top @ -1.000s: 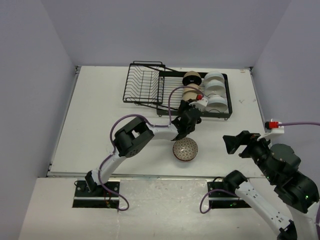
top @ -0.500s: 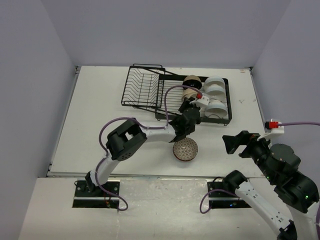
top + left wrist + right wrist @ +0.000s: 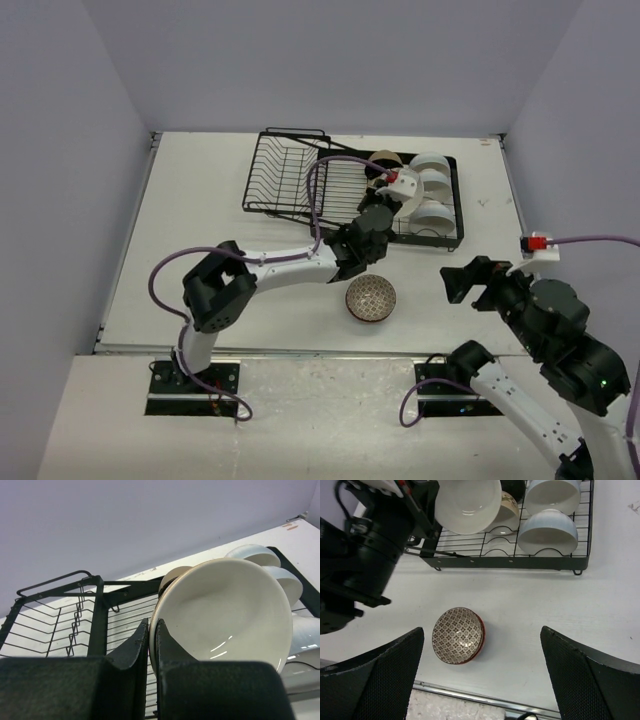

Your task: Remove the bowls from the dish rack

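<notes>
Brown net-patterned bowl (image 3: 370,298) already sits on the table (image 3: 200,250), near the dish rack (image 3: 285,175). Left gripper (image 3: 152,645) pinches the rim of a cream bowl (image 3: 225,610) over the rack; right gripper (image 3: 468,284) hangs wide open. Other bowls (image 3: 547,530) are left racked.

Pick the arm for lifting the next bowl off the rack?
Left. The left fingers are shut on the rim of the cream round ceramic bowl at the black wire dish rack. The right fingers hang open, well short of the rack.
</notes>
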You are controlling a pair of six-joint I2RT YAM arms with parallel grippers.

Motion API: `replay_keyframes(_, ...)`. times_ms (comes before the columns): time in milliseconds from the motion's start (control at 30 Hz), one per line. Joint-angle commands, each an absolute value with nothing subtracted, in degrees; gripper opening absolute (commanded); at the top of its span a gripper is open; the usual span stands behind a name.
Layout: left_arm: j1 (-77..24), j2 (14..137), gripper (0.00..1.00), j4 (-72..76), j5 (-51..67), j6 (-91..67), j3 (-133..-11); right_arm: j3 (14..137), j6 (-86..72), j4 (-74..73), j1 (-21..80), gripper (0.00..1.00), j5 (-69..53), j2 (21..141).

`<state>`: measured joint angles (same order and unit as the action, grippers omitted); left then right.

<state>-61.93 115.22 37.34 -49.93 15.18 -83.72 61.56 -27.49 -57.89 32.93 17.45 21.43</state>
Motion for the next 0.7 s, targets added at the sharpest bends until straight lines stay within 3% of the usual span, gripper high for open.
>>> replay_keyframes(0, -62.75, 106.45, 0.00, 25.58, -49.31, 4.07, -87.69, 59.59, -27.86, -54.23, 32.78, 0.99, 18.46, 24.69)
replay_keyframes(200, -62.84, 96.00, 0.00, -5.39, -38.07, -19.84, -88.86, 59.76, -28.21, -47.12, 32.78, 0.99, 14.43, 32.95)
replay_keyframes(333, -62.84, 90.01, 0.00, -11.25, -28.86, -28.37, -83.34, 61.17, -27.25, -41.50, 32.78, 0.97, 12.04, 39.36)
replay_keyframes(433, -62.84, 85.70, 0.00, -12.21, -25.06, -31.01, -80.60, 62.57, -26.54, -40.00, 32.87, 0.75, 11.77, 45.60)
replay_keyframes(467, -62.75, 84.65, 0.00, -12.22, -23.40, -31.46, -78.94, 62.67, -26.37, -39.56, 32.78, 0.58, 11.78, 47.70)
replay_keyframes(533, -62.84, 82.27, 0.00, -12.39, -21.81, -32.16, -77.53, 62.58, -26.45, -38.24, 32.87, 0.42, 12.13, 49.04)
replay_keyframes(600, -62.84, 80.52, 0.00, -12.74, -21.01, -32.52, -75.68, 62.49, -26.89, -37.88, 32.78, 0.34, 11.78, 50.27)
replay_keyframes(667, -62.84, 79.81, 0.00, -12.92, -20.92, -32.78, -74.10, 62.23, -27.33, -36.92, 32.78, 0.33, 10.64, 50.62)
